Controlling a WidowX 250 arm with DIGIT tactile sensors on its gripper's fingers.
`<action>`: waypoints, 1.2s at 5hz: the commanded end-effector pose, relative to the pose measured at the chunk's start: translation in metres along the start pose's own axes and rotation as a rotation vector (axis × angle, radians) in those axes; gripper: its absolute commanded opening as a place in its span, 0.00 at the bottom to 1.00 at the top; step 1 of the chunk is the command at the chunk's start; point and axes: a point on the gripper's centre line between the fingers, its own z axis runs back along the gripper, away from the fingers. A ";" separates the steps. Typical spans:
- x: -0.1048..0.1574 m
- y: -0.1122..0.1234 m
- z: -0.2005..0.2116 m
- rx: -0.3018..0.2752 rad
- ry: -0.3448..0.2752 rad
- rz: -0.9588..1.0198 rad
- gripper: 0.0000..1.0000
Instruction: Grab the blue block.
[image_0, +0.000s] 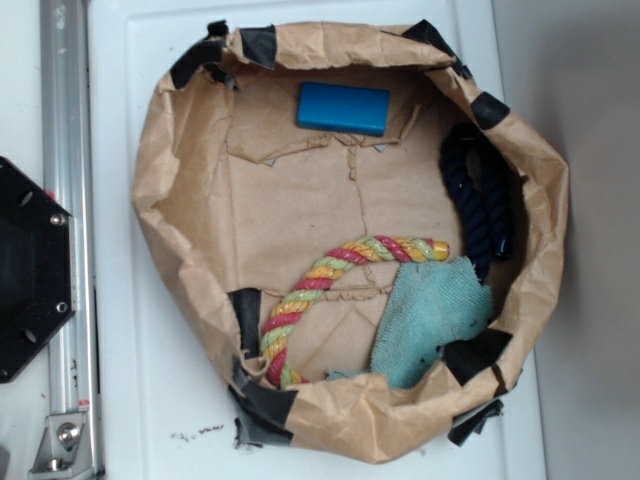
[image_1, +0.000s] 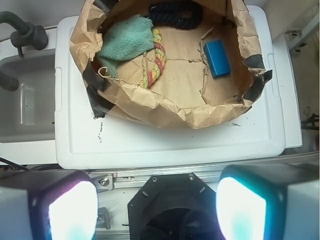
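- Nearest your wrist camera, the gripper (image_1: 157, 202) has its two fingers (image_1: 65, 205) spread wide apart and holds nothing; it hangs outside the paper bag (image_1: 150, 107), well short of its near rim.
- Your target, the blue block (image_1: 217, 58), lies flat on the bag's floor, close against one crumpled wall and well apart from everything else inside.
- Watch that wall: it leans in over the block, so I judge a finger coming down on that side could snag the paper, drag the whole bag across the white lid (image_1: 170, 142), or shove the block away.
- Inside the bag you also have a multicoloured rope (image_1: 156, 57), a teal cloth (image_1: 125, 42) touching it, and a dark navy rope (image_1: 172, 12) against the far wall.
- Don't confuse the navy rope with the block; I judge the mix-up unlikely given the gap between them.
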 end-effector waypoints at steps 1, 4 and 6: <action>0.000 0.000 0.000 0.000 0.000 0.000 1.00; 0.114 0.044 -0.107 0.131 -0.144 -0.118 1.00; 0.116 0.058 -0.159 0.117 -0.058 -0.183 1.00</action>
